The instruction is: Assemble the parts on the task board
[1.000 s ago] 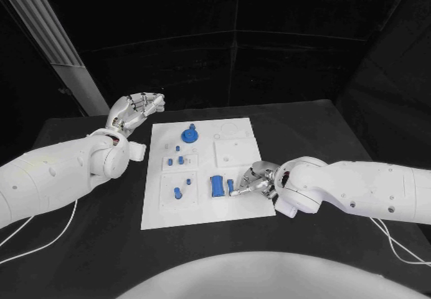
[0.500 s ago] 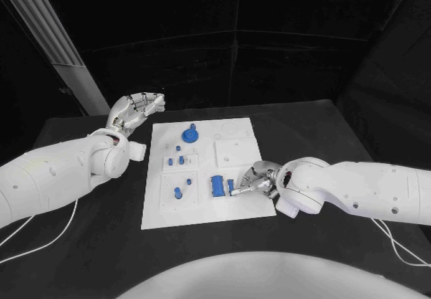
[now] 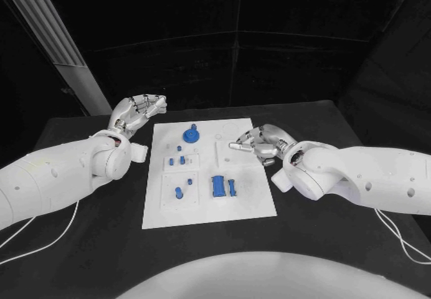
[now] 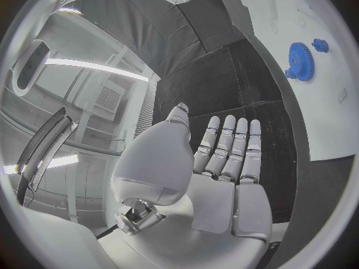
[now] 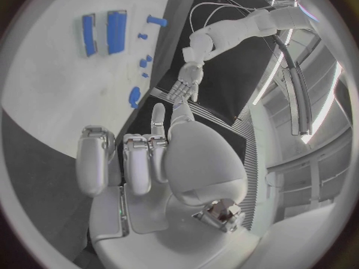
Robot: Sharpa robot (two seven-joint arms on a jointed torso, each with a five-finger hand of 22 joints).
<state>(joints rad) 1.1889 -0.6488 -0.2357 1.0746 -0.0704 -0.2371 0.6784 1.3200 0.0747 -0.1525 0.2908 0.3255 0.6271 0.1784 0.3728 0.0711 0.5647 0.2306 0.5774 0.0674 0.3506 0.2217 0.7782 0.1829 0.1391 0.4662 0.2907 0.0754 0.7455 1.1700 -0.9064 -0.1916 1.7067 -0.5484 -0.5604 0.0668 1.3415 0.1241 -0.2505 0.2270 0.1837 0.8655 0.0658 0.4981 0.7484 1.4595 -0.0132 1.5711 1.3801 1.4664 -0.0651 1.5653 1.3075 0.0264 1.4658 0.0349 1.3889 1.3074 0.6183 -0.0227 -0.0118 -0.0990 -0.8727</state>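
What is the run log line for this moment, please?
left hand: open, off board | right hand: empty, above task board | blue parts: on board

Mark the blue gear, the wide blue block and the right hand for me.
blue gear (image 3: 189, 134), head view, on its toothed disc.
wide blue block (image 3: 217, 185), head view, middle of its top face.
right hand (image 3: 258, 142), head view, middle of the hand, over the task board's right edge.

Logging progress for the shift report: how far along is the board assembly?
Partly done, it seems. A blue gear and two blue bars sit on the task board, with small blue pieces between them. Nothing is in hand: the right hand and left hand are both empty. Whether any part is fully seated can't be judged.
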